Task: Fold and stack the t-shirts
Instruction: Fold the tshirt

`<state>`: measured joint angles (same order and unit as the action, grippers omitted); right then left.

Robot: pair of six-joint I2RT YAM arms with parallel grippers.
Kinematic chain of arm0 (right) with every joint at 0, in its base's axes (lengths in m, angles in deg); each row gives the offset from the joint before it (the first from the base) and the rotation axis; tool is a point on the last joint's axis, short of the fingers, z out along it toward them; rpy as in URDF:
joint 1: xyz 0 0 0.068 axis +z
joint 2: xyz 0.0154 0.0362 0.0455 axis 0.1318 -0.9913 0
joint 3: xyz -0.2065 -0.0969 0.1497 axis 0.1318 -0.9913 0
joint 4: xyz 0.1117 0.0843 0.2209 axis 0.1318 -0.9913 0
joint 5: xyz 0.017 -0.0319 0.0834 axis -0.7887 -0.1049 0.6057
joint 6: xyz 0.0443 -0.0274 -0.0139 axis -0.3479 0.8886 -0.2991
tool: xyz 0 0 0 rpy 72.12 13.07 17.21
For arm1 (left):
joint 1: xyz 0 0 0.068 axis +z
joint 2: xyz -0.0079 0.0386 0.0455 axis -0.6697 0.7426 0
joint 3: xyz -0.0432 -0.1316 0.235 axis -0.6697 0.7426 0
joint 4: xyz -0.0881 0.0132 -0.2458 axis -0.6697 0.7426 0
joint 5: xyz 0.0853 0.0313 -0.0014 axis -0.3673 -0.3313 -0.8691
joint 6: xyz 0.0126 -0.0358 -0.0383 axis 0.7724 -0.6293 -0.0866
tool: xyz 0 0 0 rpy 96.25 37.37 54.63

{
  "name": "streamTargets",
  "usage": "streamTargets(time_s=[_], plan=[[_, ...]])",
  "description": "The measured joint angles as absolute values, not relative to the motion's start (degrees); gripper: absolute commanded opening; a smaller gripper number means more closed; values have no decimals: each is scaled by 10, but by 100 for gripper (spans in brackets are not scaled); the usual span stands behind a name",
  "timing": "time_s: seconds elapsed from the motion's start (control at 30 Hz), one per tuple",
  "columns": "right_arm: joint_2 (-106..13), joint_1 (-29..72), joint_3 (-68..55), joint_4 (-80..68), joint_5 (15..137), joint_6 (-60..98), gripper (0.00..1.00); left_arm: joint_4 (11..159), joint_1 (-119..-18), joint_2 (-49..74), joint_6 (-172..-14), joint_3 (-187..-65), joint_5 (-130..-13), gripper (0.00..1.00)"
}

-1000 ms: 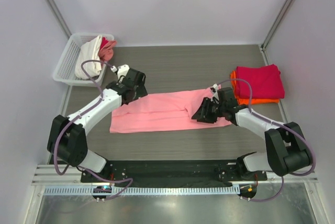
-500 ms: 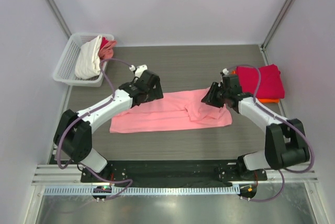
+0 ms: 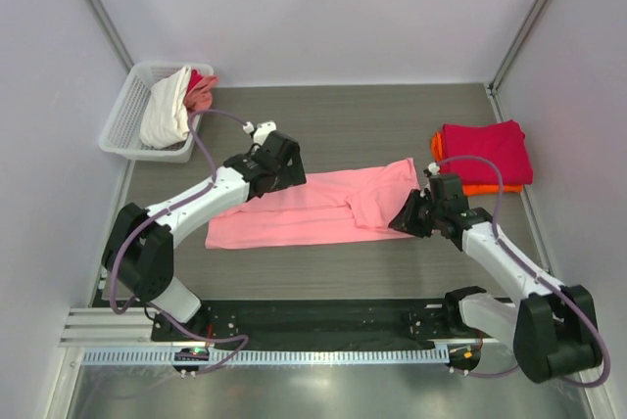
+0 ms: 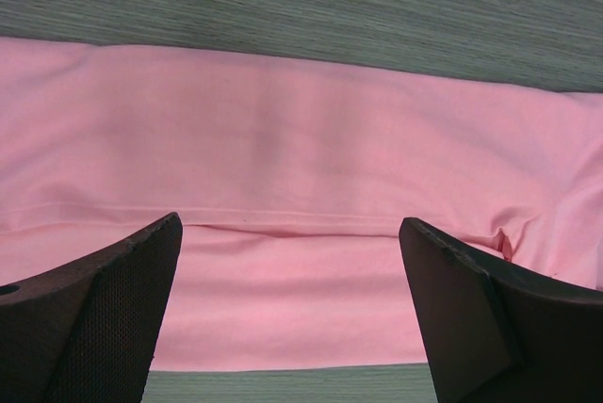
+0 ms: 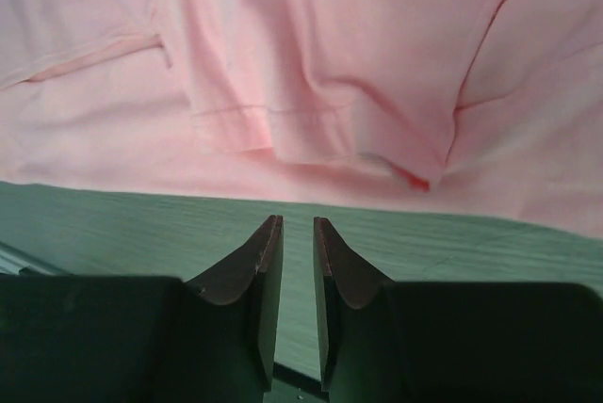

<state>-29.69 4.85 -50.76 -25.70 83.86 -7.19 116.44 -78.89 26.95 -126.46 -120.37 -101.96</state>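
While the pink t-shirt (image 3: 313, 211) lies spread across the middle of the desk (image 3: 372, 125), long side running left to right, both arms are reaching out over it. The shirt is not flat: its right part is doubled over itself, and in the right wrist view a folded flap with a stitched hem sits on top of the lower layer, close to the near edge of the cloth. The left end effector (image 3: 282, 168) hangs over the far left stretch of the shirt; from its own camera the two dark fingers (image 4: 104, 309) stand wide apart with nothing between them, only pink fabric and a seam line below. The right end effector (image 3: 404, 219) is at the shirt's near right corner, and its fingers (image 5: 254, 271) are drawn almost together, a thin slit left between the tips and no cloth pinched there; under them I see the bare wood grain of the desk just off the shirt's edge. Well apart on the right, against the far side, a folded red t-shirt (image 3: 485, 150) rests on a folded orange t-shirt (image 3: 482, 188), of which only a rim shows. At the far left corner a white wire basket (image 3: 120, 116) holds a white garment (image 3: 167, 108) and a pinkish-red garment (image 3: 202, 86) bunched beside it.
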Motion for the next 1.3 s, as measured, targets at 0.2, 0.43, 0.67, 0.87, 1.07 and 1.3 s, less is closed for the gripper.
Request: streamTargets(time_s=[0.2,0.43,0.67,0.87,1.07,1.3], plan=[[-244,48,-501,-289,819,-75,29,1165,-789,270,-1263,-1204,-1029,100],[-338,46,-430,-296,730,-73,29,1173,-779,264,-1262,-1203,-1049,100],[-410,46,-439,-268,729,-58,21,1177,-762,234,-1259,-1187,-1061,99],[-343,46,-509,-285,728,-74,24,1183,-743,229,-1258,-1177,-1062,100],[-331,46,-509,-290,709,-91,41,1209,-710,228,-1263,-1162,-1078,100],[-368,46,-492,-292,685,-105,51,1235,-696,194,-1263,-1126,-1101,100]])
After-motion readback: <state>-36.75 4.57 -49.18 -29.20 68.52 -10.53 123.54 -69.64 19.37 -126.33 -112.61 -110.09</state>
